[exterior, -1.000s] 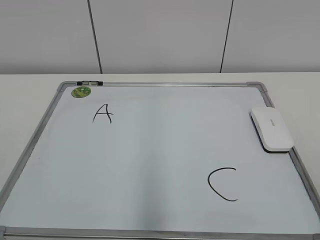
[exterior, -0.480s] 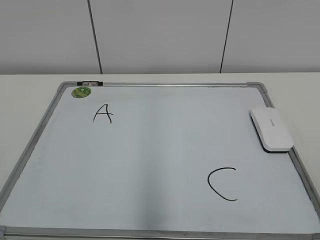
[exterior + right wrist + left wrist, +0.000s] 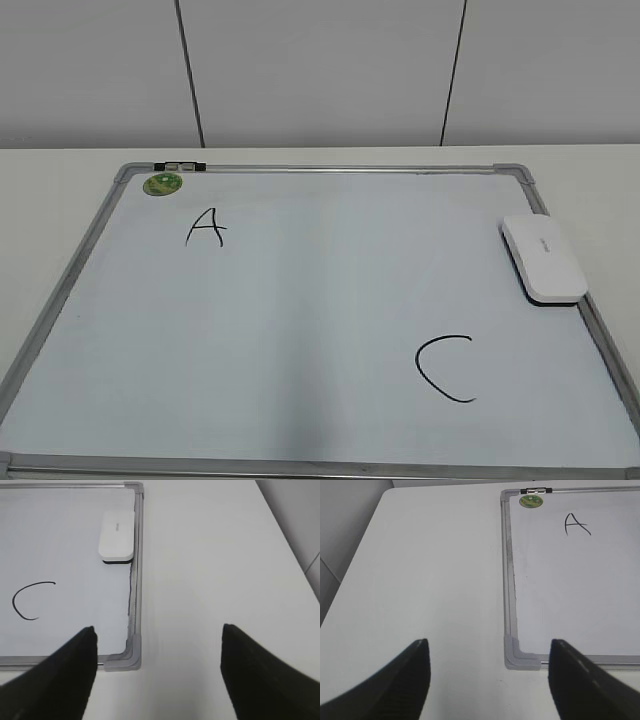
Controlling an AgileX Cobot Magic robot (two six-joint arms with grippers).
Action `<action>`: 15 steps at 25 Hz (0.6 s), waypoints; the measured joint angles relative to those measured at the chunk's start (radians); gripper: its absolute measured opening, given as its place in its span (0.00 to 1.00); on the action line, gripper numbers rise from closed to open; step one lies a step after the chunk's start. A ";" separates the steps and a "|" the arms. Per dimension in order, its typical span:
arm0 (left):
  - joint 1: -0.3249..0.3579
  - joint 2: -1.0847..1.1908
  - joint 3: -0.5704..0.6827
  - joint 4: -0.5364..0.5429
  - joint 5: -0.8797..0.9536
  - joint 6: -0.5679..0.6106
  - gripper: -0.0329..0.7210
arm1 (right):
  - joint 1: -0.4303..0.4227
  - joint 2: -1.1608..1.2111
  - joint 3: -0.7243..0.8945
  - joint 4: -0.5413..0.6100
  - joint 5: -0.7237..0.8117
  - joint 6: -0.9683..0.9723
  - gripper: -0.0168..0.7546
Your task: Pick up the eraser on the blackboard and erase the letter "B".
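Observation:
The white eraser [image 3: 543, 258] lies on the right edge of the whiteboard [image 3: 300, 320], partly over its silver frame; it also shows in the right wrist view [image 3: 117, 535]. The board [image 3: 570, 590] [image 3: 60, 540] bears a black "A" [image 3: 205, 228] [image 3: 576, 524] and a black "C" [image 3: 445, 367] [image 3: 29, 600]. No letter "B" shows in any view. My left gripper [image 3: 487, 652] is open and empty above the table near the board's front left corner. My right gripper [image 3: 157, 637] is open and empty near the board's front right corner. Neither gripper shows in the exterior view.
A small round green magnet [image 3: 162, 184] [image 3: 531, 501] sits at the board's far left corner beside a black and silver clip [image 3: 180, 166]. The white table [image 3: 420, 580] [image 3: 210, 570] extends on both sides of the board. A panelled wall [image 3: 320, 70] stands behind.

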 joint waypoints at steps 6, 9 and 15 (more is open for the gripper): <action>0.000 0.000 0.000 0.000 0.000 0.000 0.69 | 0.000 0.000 0.000 0.000 0.000 -0.018 0.79; 0.000 0.000 0.000 0.000 0.000 0.000 0.66 | 0.000 0.000 0.000 0.000 0.000 -0.018 0.79; 0.000 0.000 0.000 0.000 0.000 0.000 0.63 | 0.000 0.000 0.000 0.000 0.000 -0.020 0.79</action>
